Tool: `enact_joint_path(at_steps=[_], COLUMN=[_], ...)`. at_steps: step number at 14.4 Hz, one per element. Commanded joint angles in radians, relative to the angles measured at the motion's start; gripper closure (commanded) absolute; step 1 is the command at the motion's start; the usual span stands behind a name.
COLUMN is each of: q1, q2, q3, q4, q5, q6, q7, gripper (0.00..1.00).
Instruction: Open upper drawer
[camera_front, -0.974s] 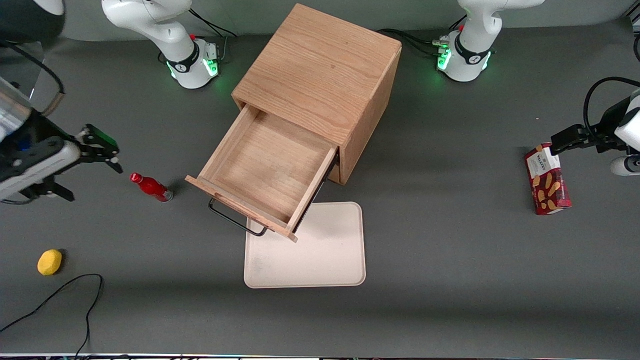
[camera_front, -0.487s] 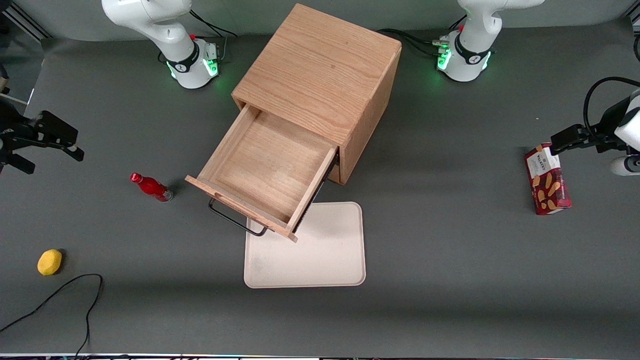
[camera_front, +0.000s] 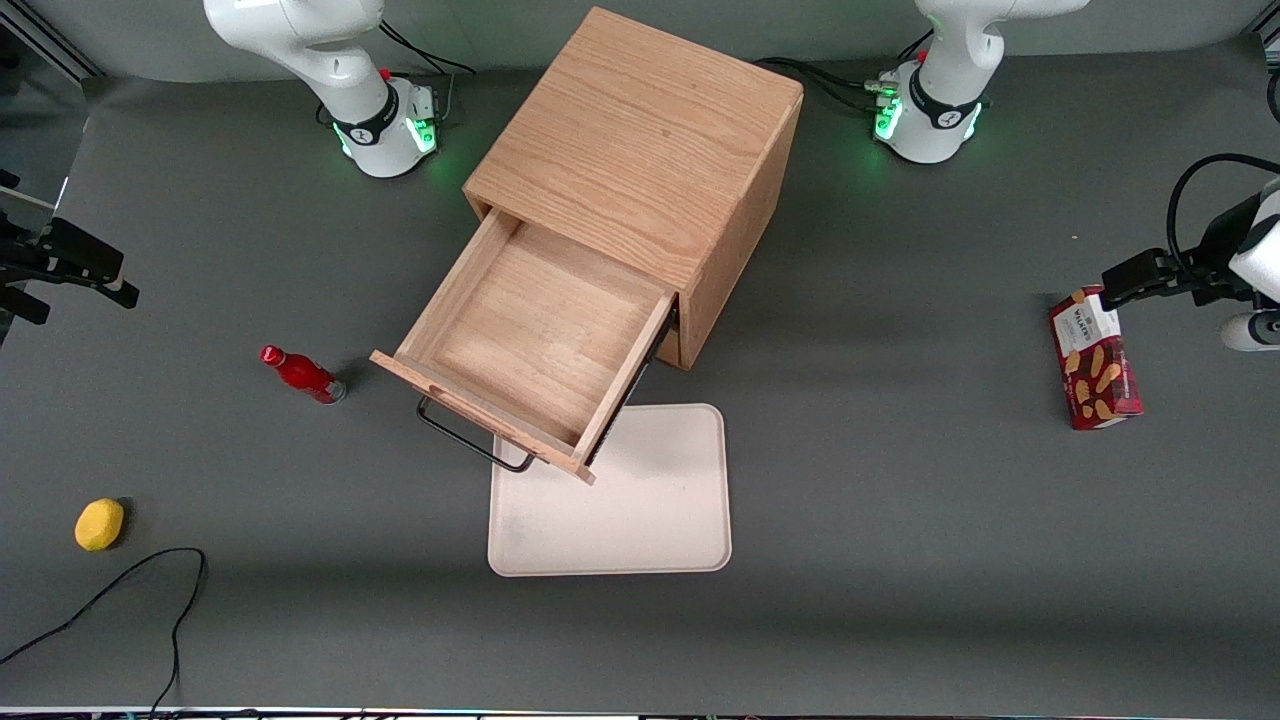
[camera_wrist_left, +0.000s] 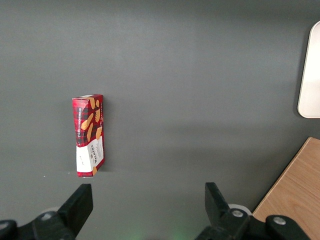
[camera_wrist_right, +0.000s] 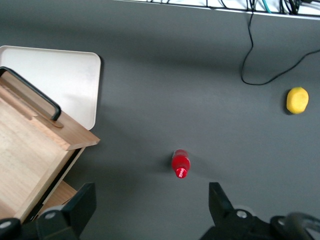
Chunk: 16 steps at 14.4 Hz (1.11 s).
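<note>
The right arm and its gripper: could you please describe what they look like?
The right arm is glossy white, with a black band and green lights at its base and black cables alongside. Its gripper has two black fingers, set open.

**White Arms, Black Gripper**

The right arm (camera_front: 300, 40) is built of glossy white rounded shells; a black band with a white mark rings the segment above its base; green lights glow at the base (camera_front: 385, 135), with a small red spot beside them; black cables trail from the base. The gripper (camera_front: 75, 262) at the working arm's end of the desk is black and blocky; its jaws are spread wide in the right wrist view, each finger (camera_wrist_right: 80, 202) a dark tapering wedge; round screw heads sit on the black body beneath them.
</note>
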Motion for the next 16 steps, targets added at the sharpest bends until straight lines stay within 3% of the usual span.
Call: enact_joint_path(at_steps=[1,6,16], q1=[-0.009,-0.003,-0.051], q2=[-0.017,-0.003,0.003], q3=[-0.003,-0.005,0.034], q4=[-0.019,-0.009,-0.048], q5=[-0.016,-0.048,-0.043], q6=[0.022,0.041,0.096], q7=[0.029,0.235,0.221], gripper=[0.0,0.0,0.0])
